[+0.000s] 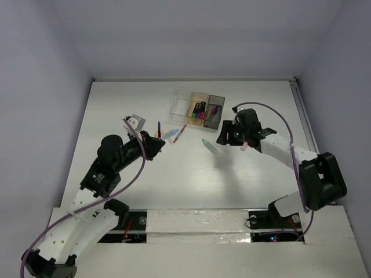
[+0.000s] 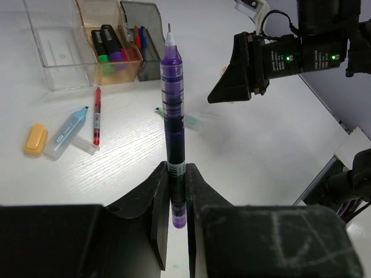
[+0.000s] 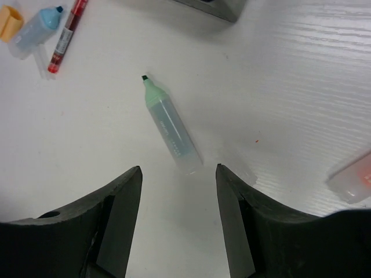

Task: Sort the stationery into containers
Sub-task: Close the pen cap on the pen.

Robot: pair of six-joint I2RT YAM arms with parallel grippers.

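Three small rectangular plastic boxes stand touching in a row: one clear (image 2: 55,46), one tan-orange (image 2: 107,43) holding stubby markers, one smoky grey (image 2: 145,35) holding thin pens. The left gripper (image 2: 178,197) pinches one purple pen (image 2: 173,116) upright, above the white table (image 1: 145,174). Loose near the boxes lie one thin red pen (image 2: 97,116), one light-blue marker (image 2: 66,132) and one short orange piece (image 2: 35,139). The right gripper (image 3: 178,197), fingers spread, hangs over one pale green marker (image 3: 169,125); one clear pinkish piece (image 3: 351,179) lies beside it.
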